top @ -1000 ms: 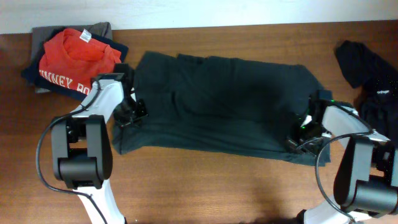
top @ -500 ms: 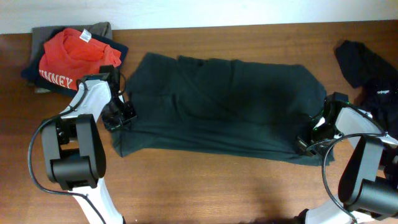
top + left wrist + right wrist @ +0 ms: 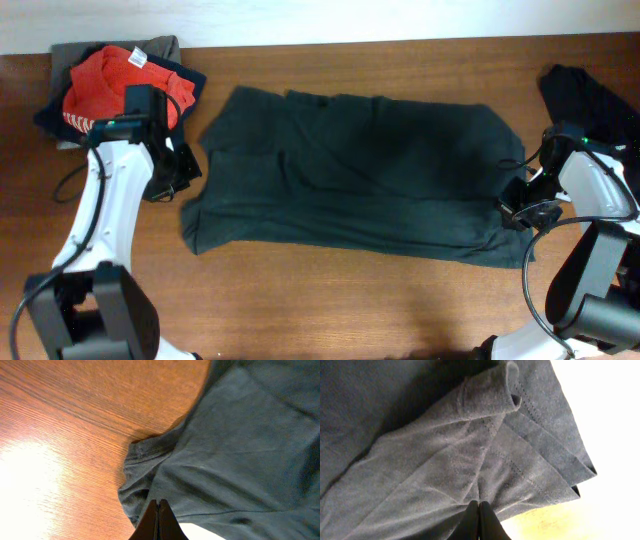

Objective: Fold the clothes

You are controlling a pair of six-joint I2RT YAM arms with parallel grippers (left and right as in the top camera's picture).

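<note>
Wood table (image 3: 300, 300) had the charcoal T-shirt (image 3: 350, 170) spread flat mid-table, right gripper (image 3: 515, 205) shut just above its 3 o'clock hem, left gripper (image 3: 185, 172) jaws together at 9 o'clock, hold unclear; a one-sided pull could've skewed or bunched it.

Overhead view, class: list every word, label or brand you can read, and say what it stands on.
Red fabric garment, top left: white letters at its lower edge, mostly hidden by the left arm, unreadable.
Its neck label: too small to read.
Dark charcoal T-shirt: no print showing.
Black garment at the right edge: nothing legible.
</note>
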